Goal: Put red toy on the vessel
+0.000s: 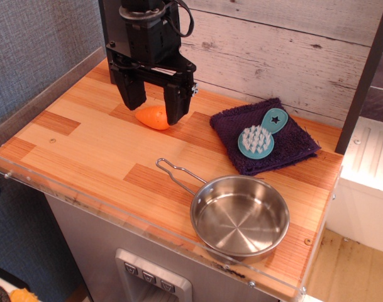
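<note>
The red toy (153, 117), a small orange-red egg shape, lies on the wooden tabletop toward the back, its pointed end to the left. My gripper (155, 108) is open above it, one black finger to the toy's left and the other (177, 104) at its right end, partly hiding it. The vessel (239, 217), a shiny steel pan with a wire-loop handle (176, 173) pointing left, stands empty at the front right, well apart from the toy.
A purple cloth (266, 135) lies at the back right with a teal round brush (260, 135) on it. A clear plastic rim (116, 211) edges the table front and left. A plank wall (273, 50) stands behind.
</note>
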Robot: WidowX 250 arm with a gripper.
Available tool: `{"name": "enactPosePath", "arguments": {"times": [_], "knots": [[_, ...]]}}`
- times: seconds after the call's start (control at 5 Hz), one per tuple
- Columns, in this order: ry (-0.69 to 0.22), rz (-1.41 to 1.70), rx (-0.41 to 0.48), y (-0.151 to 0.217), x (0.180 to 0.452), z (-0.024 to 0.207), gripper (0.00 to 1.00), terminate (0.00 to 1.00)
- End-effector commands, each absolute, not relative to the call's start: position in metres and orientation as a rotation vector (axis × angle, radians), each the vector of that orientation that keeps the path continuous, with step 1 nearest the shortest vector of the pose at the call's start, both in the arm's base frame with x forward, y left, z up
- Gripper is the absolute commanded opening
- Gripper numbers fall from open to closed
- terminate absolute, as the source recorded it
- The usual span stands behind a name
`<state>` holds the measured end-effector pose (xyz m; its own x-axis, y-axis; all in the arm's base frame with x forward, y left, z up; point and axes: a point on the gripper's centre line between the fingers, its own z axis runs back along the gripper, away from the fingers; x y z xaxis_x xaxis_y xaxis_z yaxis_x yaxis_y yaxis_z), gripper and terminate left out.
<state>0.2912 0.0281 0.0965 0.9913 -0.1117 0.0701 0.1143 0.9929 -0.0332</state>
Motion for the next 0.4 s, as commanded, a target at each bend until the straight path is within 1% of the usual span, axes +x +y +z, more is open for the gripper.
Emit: {"name": "enactPosePath", "arguments": {"times": [0.0,0.2], "knots": [[-0.068,-0.113,-0.037,0.028,0.291,0.096,1.00,0.00],[-0.092,-0.084,-0.028,0.044,0.308,0.095,1.00,0.00]]}}
